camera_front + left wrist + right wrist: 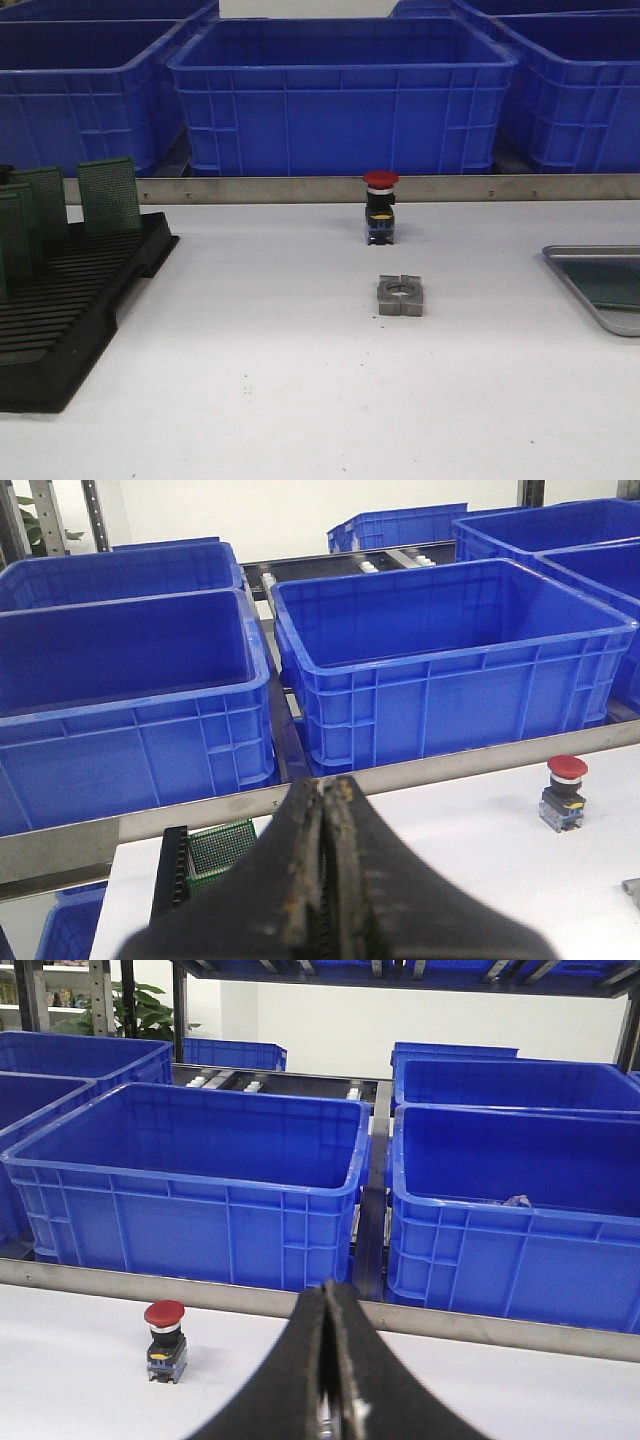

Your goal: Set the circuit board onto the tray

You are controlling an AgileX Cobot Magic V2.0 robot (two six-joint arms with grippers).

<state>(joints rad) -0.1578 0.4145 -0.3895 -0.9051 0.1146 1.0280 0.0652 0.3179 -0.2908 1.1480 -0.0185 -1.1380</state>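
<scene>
Circuit boards [108, 195] stand upright on edge in the black slotted rack [75, 300] at the far left of the table, green perforated panels held by the grooves; standing like this, each top edge is free for a pinch from above. Several boards show in the front view, some cut off by the picture's left edge, so I cannot count them. The left gripper [325, 880] appears only in its own wrist view, its dark jaws pressed together with nothing between them, and one board and the rack's end show just beside it. It seems to hang near the rack, and I judge the task has not begun.

Moving right, the white table [260, 380] is mostly bare. Near its middle stand a red-capped push button [381, 207] and, nearer the camera, a grey metal block with a round hole [401, 296]. The two are apart from each other and well away from the rack. A carried board would likely need to pass over or in front of them.

Blue plastic bins [340, 95] line the back behind a metal rail, clear of the working path.

The right gripper [328, 1380] shows only in its wrist view, jaws closed and empty.

At the far right lies the tray [590, 300], flat and shallow, partly cut off by the picture's edge, its low rim open to an approach from the left.
</scene>
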